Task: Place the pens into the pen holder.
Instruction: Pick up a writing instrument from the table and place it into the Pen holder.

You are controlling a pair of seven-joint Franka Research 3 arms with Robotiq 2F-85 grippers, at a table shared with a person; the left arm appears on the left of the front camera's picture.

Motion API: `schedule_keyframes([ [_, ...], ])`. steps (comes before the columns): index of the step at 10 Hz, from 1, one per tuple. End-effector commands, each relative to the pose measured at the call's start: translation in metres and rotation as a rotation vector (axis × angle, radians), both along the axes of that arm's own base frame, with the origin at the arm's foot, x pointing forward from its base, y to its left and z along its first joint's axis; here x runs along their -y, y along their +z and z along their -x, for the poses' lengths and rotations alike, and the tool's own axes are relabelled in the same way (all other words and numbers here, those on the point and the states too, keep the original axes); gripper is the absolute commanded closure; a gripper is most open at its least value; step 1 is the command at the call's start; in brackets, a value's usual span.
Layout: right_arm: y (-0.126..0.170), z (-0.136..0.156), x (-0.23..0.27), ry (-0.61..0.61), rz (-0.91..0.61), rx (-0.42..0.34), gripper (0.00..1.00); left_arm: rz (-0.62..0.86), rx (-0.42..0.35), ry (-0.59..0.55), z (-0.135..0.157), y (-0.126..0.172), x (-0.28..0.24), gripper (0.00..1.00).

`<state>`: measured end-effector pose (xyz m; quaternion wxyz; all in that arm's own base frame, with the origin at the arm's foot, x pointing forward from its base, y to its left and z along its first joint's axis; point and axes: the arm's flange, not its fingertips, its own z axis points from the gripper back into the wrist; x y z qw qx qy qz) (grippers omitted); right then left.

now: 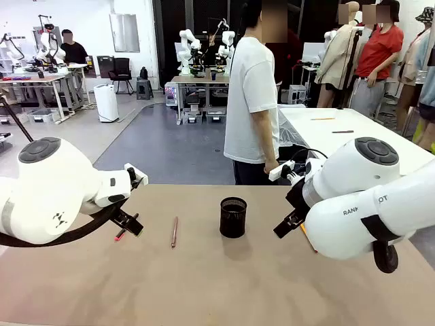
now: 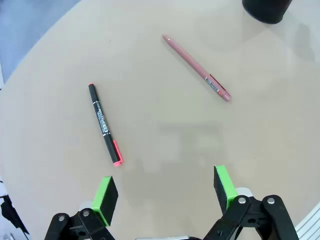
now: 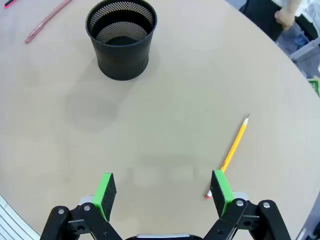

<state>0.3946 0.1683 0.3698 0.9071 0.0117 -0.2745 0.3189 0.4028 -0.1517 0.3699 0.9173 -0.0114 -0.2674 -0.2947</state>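
Both grippers hang over the table (image 1: 217, 292), and the left gripper (image 2: 164, 192) and right gripper (image 3: 163, 192) have their fingers spread wide, holding nothing. The pen holder (image 3: 121, 42) stands upright mid-table. The black pen (image 2: 105, 125) and the reddish pen (image 2: 196, 68) lie flat ahead of the left gripper, well apart. The pencil (image 3: 233, 148) lies beside the right gripper, its eraser end seemingly close to one pad, though the angle makes that hard to judge. A straight descent there could land a finger on the pencil and roll it away. Such thin sticks give little to pinch, so pads may scrape or flick them. The holder looks light, and a slanted drop or nudge could tip it.
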Motion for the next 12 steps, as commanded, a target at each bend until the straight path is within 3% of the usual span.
schedule_keyframes([
  [1,0.0000,0.0000,0.0000,0.000,0.000,0.000,0.00,0.000,0.000,0.000,0.0001,0.0002,0.0000,0.00],
  [12,0.0000,0.0000,0.0000,0.000,0.000,0.000,0.00,0.000,0.000,0.000,0.0001,0.0002,0.0000,0.00],
])
